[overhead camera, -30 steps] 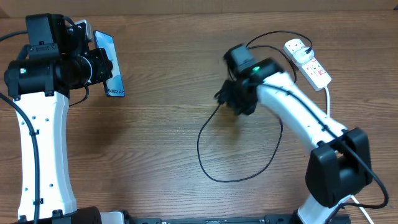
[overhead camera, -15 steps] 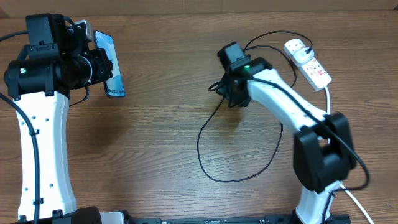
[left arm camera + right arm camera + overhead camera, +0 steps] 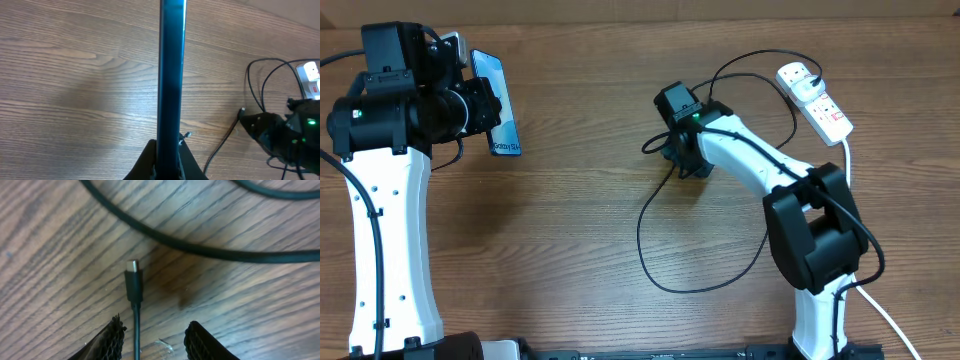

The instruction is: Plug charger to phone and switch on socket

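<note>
So the charger is a thin, smooth black cable. Its connector tip is a tiny stub with a pale metal end, lying flat on the counter, which is brown wood grain with a slight sheen. From overhead, the rest of the cable sweeps round in one big loose loop mid-counter, then runs up toward the socket. Another stretch of it crosses just ahead of the tip.

The right pincer sits right over the cable just behind the tip. Its two black, rough-textured fingers are partly apart and straddle the cable, with wood showing on both sides. The cable runs closer to the left-hand finger in the wrist view, and it doesn't look clamped.

The socket is a white plastic strip with red markings, up near the far right edge and well apart from the tip. Its thick white lead trails down the right side.

The phone is way over at the far left. It's slim, with a dark rim and a blue-teal screen, and it's held up on its edge. The left pincer is closed on the middle of its long side. There's lots of bare wood between the two arms.
</note>
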### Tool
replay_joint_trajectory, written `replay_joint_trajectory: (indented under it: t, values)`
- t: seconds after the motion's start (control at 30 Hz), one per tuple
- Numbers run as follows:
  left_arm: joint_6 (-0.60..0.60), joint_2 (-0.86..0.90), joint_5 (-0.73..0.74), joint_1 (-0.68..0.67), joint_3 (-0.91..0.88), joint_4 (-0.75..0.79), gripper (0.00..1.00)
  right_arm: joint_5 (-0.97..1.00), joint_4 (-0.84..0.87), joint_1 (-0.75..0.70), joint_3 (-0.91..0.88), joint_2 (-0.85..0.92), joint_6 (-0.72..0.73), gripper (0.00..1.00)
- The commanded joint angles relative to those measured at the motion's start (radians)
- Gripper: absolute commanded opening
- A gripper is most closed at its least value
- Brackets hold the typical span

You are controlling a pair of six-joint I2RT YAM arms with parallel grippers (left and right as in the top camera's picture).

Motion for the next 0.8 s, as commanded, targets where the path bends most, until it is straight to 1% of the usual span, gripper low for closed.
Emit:
replay_joint_trajectory:
  t: [0.0, 0.17, 0.27, 0.4, 0.6, 0.67, 0.77]
  values:
    - [-0.018, -0.005, 0.014, 0.002, 0.013, 0.006, 0.04, 0.018, 0.016, 0.027, 0.022, 0.029, 0.008, 0.40]
    - [-0.017, -0.005, 0.013, 0.002, 0.013, 0.005, 0.04, 0.022, 0.017, 0.034, 0.022, 0.063, 0.008, 0.39]
    - [-0.017, -0.005, 0.013, 0.002, 0.013, 0.005, 0.04, 0.033, 0.017, 0.030, 0.022, 0.072, 0.008, 0.33]
    - [-0.017, -0.005, 0.013, 0.002, 0.013, 0.005, 0.04, 0.056, 0.017, 0.026, 0.022, 0.075, 0.008, 0.31]
    - [-0.017, -0.005, 0.013, 0.002, 0.013, 0.005, 0.04, 0.050, 0.029, 0.009, 0.022, 0.093, -0.001, 0.24]
    - [-0.017, -0.005, 0.013, 0.002, 0.013, 0.005, 0.04, 0.012, 0.051, 0.005, 0.022, 0.108, -0.039, 0.23]
    - [-0.017, -0.005, 0.013, 0.002, 0.013, 0.005, 0.05, -0.042, 0.060, 0.005, 0.022, 0.123, -0.045, 0.15]
